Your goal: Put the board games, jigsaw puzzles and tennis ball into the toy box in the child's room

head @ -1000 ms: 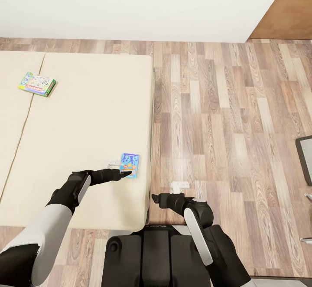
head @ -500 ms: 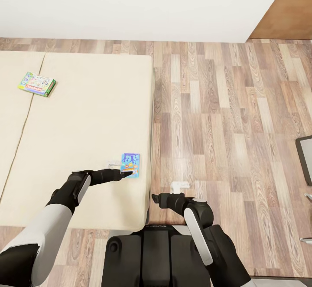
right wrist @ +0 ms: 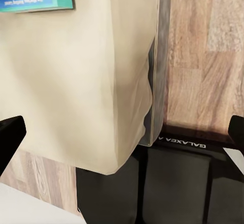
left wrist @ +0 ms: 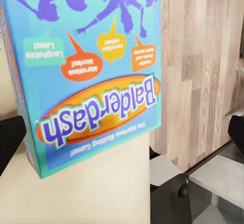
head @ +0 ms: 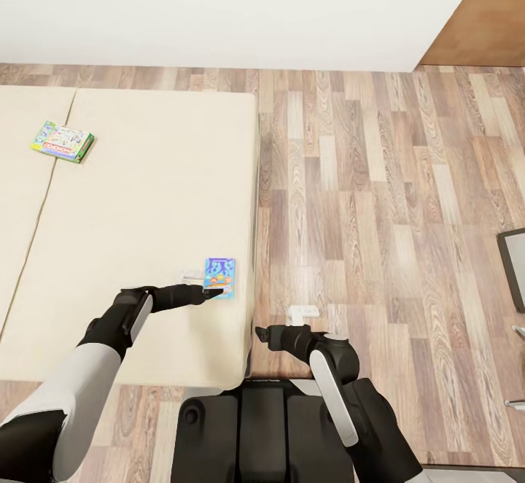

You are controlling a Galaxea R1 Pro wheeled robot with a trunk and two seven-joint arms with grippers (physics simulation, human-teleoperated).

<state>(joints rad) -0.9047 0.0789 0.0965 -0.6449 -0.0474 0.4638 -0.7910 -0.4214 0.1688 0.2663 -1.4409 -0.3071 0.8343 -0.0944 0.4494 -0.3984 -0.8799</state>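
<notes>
The small blue board game (head: 219,277), lettered "Balderdash" (left wrist: 96,76), lies flat on the beige bed (head: 138,198) close to its right edge. My left gripper (head: 209,291) is at the box's near edge; in the left wrist view its fingertips (left wrist: 10,137) stand wide apart, open, with the box lying beyond them. A green-edged multicolour board game (head: 63,141) lies far back on the left of the mattress. My right gripper (head: 260,334) hangs open by the bed's near right corner (right wrist: 127,148), holding nothing.
Wood plank floor (head: 379,198) runs to the right of the bed. A white wall (head: 219,9) stands behind, with a brown panel (head: 485,16) at the upper right. A grey object (head: 515,264) shows at the right edge. My dark base (head: 255,432) is at the bed's foot.
The blue box has shifted very slightly toward the bed's right edge. Both arms have hardly moved.
</notes>
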